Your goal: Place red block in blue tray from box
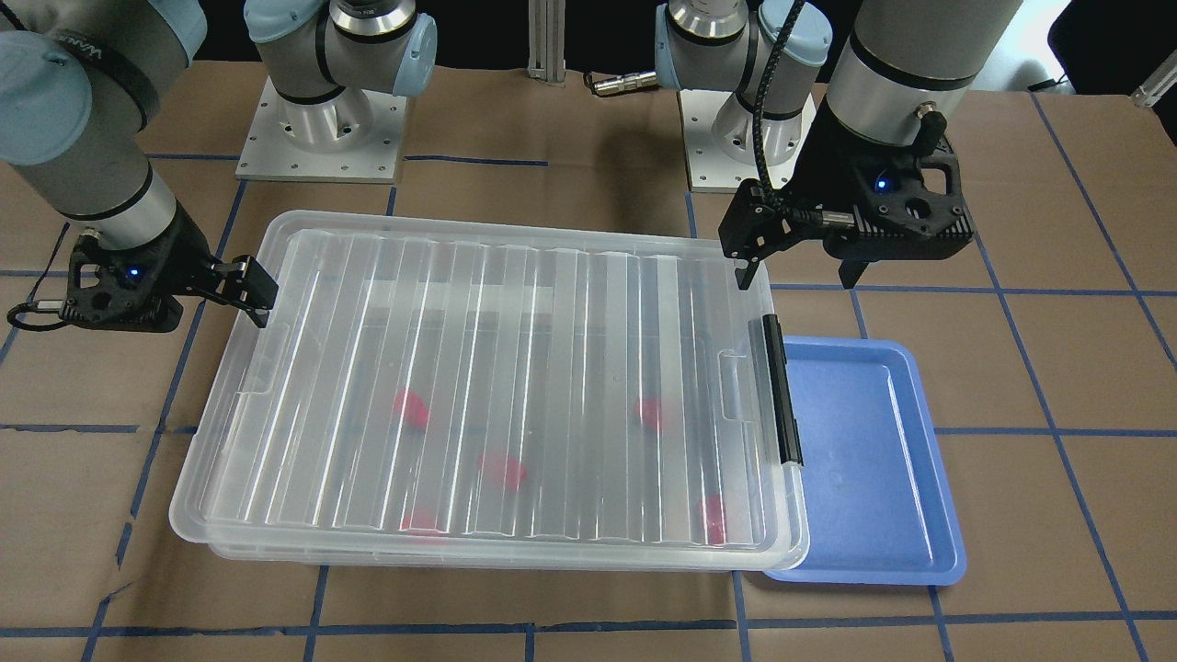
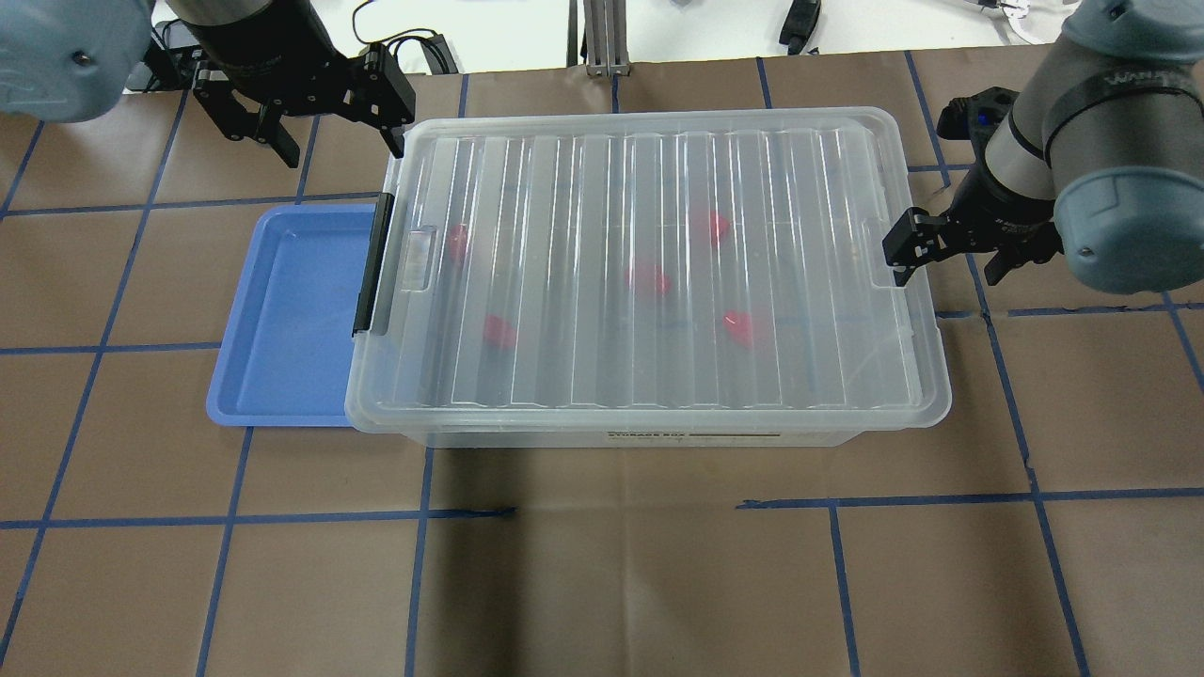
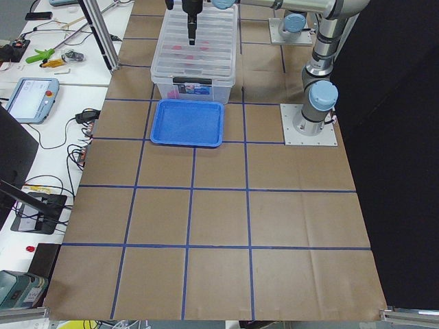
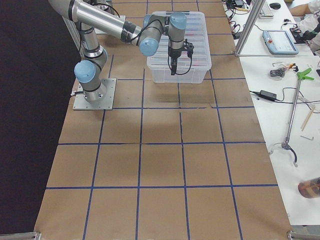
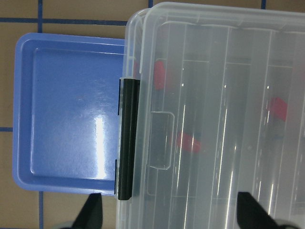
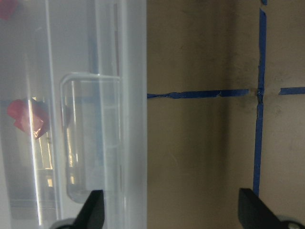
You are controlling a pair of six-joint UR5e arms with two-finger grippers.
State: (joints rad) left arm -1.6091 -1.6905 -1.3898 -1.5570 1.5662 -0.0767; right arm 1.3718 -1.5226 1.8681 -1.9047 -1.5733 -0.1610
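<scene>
The clear box (image 2: 809, 188) stands mid-table with its ribbed lid on and its black latch bar (image 2: 373, 263) at the left end. Several red blocks show blurred through the lid, one near the middle (image 2: 647, 278). The blue tray (image 2: 282, 310) lies beside the latch end, partly under the box rim, and holds nothing. My left gripper (image 2: 339, 141) is open and empty above the box's far left corner; its wrist view shows the tray (image 5: 71, 119) and latch (image 5: 127, 138) below. My right gripper (image 2: 945, 268) is open and empty, straddling the box's right rim (image 6: 131, 119).
The table is brown paper with a blue tape grid (image 2: 602, 508). The two arm bases (image 1: 322, 129) stand behind the box. Benches with tools and cables (image 3: 48, 62) lie beyond the table's edge.
</scene>
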